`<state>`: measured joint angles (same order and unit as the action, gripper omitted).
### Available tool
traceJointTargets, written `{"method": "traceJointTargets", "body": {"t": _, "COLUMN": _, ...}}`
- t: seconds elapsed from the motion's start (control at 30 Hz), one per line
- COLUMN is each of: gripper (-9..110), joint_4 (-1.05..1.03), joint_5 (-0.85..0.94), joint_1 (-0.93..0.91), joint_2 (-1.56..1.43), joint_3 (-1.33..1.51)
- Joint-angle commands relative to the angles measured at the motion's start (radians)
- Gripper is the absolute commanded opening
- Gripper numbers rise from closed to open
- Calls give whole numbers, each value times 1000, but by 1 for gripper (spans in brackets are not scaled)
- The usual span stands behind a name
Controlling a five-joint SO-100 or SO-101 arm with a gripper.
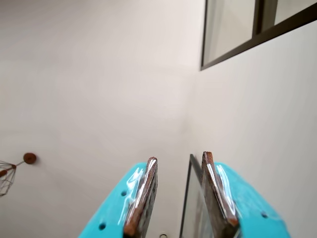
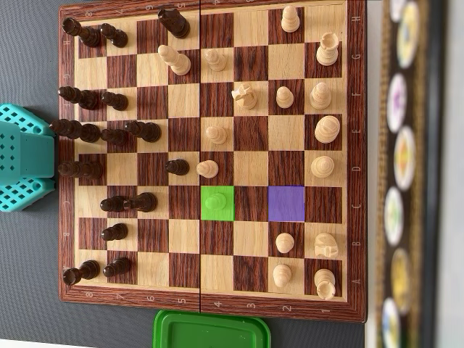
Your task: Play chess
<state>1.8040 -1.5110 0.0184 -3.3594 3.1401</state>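
In the wrist view the pincer (image 1: 179, 161) points at a bare wall, fingers apart and empty. The chessboard (image 2: 210, 293) fills most of the overhead frame, with the teal arm (image 2: 25, 156) at its left edge.

One wooden chessboard with dark and light squares (image 2: 355, 145) shows in the overhead view. On it stand sixteen pale wooden chess pieces (image 2: 327, 129) and, as far as the crowded ranks allow counting, fifteen dark brown wooden chess pieces (image 2: 145, 130). Two squares are tinted: one bright green square (image 2: 217, 203) and one purple square (image 2: 287, 204). One green plastic lid (image 2: 210, 330) lies below the board.
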Motion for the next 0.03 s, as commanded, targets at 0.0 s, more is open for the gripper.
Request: {"method": "traceJointTargets", "body": {"t": 0.0, "gripper": 14, "joint_4": 0, "joint_5": 0, "joint_1": 2, "joint_2": 11, "joint_3": 20}}
